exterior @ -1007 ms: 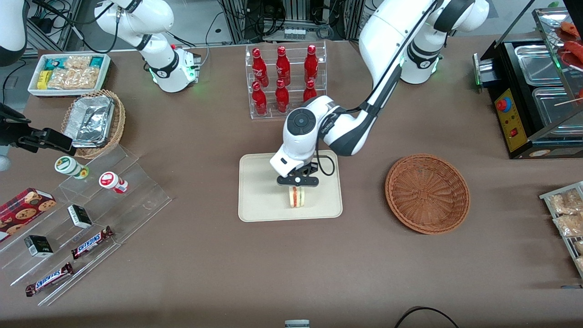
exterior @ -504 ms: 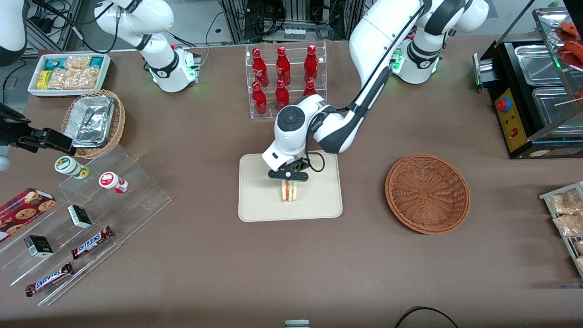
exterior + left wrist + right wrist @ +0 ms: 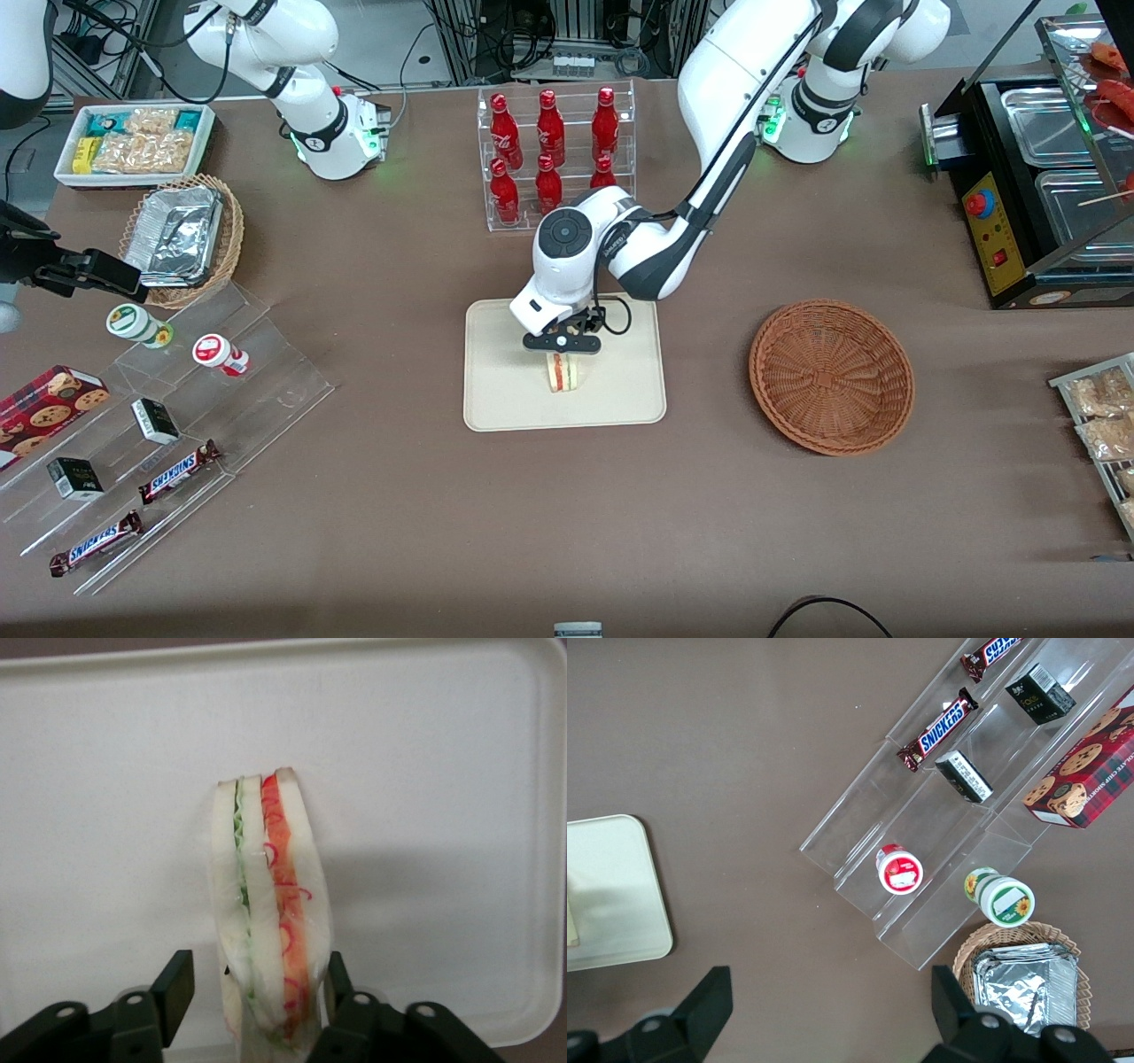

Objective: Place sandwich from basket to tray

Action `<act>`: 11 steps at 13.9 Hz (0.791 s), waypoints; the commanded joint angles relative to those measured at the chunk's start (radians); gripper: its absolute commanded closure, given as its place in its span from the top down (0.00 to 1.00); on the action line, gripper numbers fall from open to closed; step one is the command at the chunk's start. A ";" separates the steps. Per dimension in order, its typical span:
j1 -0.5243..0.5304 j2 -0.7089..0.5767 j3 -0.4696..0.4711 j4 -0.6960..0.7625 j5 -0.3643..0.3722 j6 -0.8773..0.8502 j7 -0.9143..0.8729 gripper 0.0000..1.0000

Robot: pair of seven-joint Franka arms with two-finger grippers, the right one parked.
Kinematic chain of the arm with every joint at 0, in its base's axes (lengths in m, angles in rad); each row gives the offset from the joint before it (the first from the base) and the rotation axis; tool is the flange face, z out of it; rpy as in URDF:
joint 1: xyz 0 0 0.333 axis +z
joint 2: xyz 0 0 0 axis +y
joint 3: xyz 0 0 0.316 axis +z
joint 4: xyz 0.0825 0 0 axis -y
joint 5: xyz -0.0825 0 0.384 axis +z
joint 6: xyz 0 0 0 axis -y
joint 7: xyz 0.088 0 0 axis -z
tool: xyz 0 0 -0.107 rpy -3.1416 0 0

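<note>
While the sandwich [image 3: 266, 912] stands on the tray [image 3: 496, 399], the claw [image 3: 562, 346] straddles it, spread.

sandwich [image 3: 563, 373] upright on cream tray [image 3: 496, 390]; gripper [image 3: 561, 345] above; wicker basket [image 3: 831, 377] bare

My gripper [image 3: 562, 347] over tray [image 3: 496, 390]: fingers [image 3: 173, 985] spread, one clear of sandwich [image 3: 266, 912], bare tray all round it. Bottle rack [image 3: 556, 155] stands farther from the front camera. Basket [image 3: 831, 377] well apart toward my arm's end; open tabletop [image 3: 567, 514] nearer the camera.
</note>
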State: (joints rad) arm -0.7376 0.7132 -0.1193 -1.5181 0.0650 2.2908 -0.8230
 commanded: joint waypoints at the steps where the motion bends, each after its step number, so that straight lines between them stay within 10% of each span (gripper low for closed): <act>1: -0.002 -0.092 0.013 0.007 0.007 -0.095 -0.044 1.00; 11: 0.268 -0.468 0.026 -0.007 -0.001 -0.526 -0.064 1.00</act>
State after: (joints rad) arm -0.5293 0.3038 -0.0873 -1.4868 0.0645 1.8145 -0.8842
